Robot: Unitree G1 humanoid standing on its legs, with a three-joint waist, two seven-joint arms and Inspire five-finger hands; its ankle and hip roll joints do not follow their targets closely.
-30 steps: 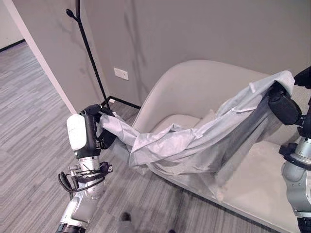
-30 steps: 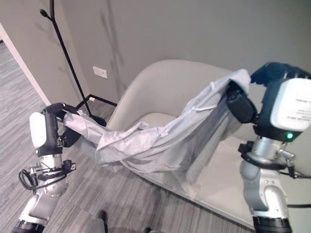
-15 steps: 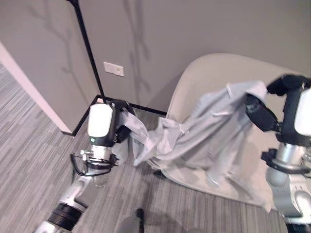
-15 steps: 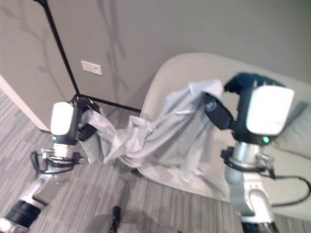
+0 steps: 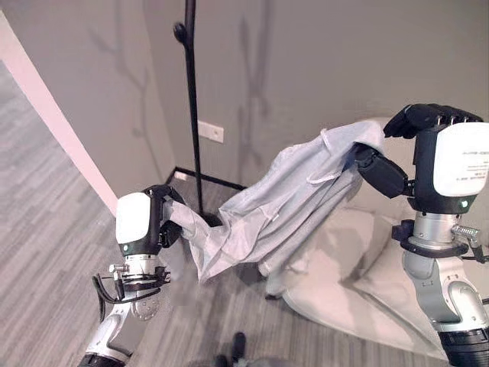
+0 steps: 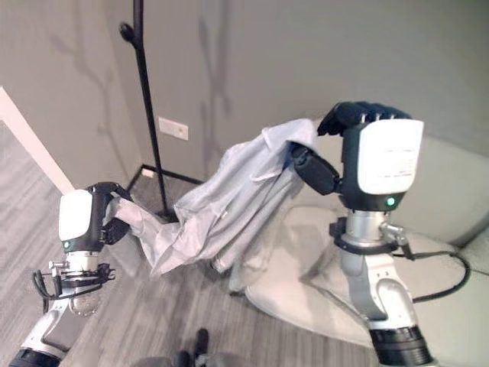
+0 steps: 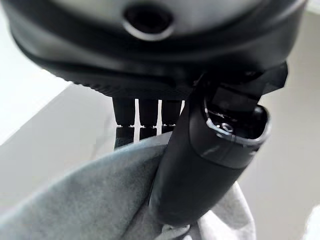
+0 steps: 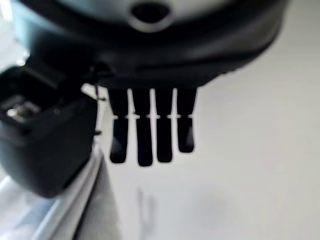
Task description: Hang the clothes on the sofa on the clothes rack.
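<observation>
My right hand is raised high over the sofa, with the collar end of the shirt draped over it. In its wrist view the fingers point straight out, with the thumb against the cloth, so I read that hand as carrying the shirt with the fingers apart rather than clamped on it, though the contact itself is hard to see.

My left hand is held low, near the foot of the rack, and is clamped on the other end of the shirt. The left wrist view shows the thumb pressed down over the grey cloth and the fingers behind it.

The wall backs everything. The sofa lies below and to my right. The shirt is off its seat and hangs in the air between my two hands, its long axis slanting from low on my left up to high on my right. The middle sags and a loose tail hangs toward the floor.

The clothes rack stands against the wall as a thin black pole with a peg high up. It rises just behind the shirt's lower left part. My left hand is nearer the pole, but the peg sits well above it. My right hand holds the collar end closer to peg height, so I judge the collar must travel left and up to reach it.

There are no containers here.
</observation>
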